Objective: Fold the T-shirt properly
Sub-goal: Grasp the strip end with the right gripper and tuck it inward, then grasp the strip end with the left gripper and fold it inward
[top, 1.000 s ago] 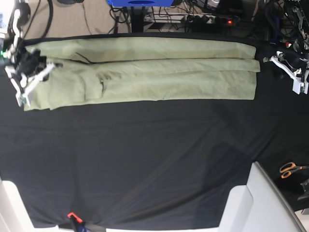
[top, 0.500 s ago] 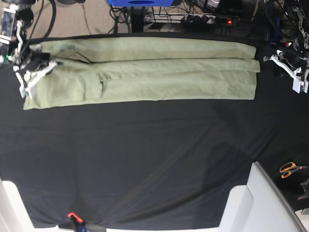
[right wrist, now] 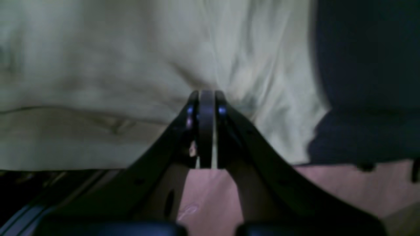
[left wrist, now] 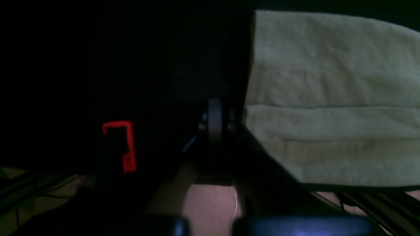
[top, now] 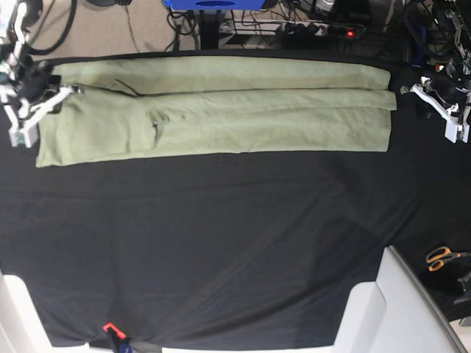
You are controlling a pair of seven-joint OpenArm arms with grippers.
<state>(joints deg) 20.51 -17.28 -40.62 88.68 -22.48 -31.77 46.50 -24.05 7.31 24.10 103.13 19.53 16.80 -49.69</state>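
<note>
The T-shirt (top: 221, 110) is matt, soft woven-looking cloth, pale green, lightly creased, and in the left wrist view its surface (left wrist: 328, 98) looks faintly napped and a little rough. The table cloth (top: 221, 243) under it is black matt fabric, smooth but for a few shallow wrinkles that catch the light. The right gripper (right wrist: 206, 98) has dark, slightly glossy plastic-looking fingers (right wrist: 246, 137) with a smooth finish, the left gripper (top: 406, 90) shows white smooth plastic parts in the base view, and the scissors (top: 441, 258) have glossy orange handles.
</note>
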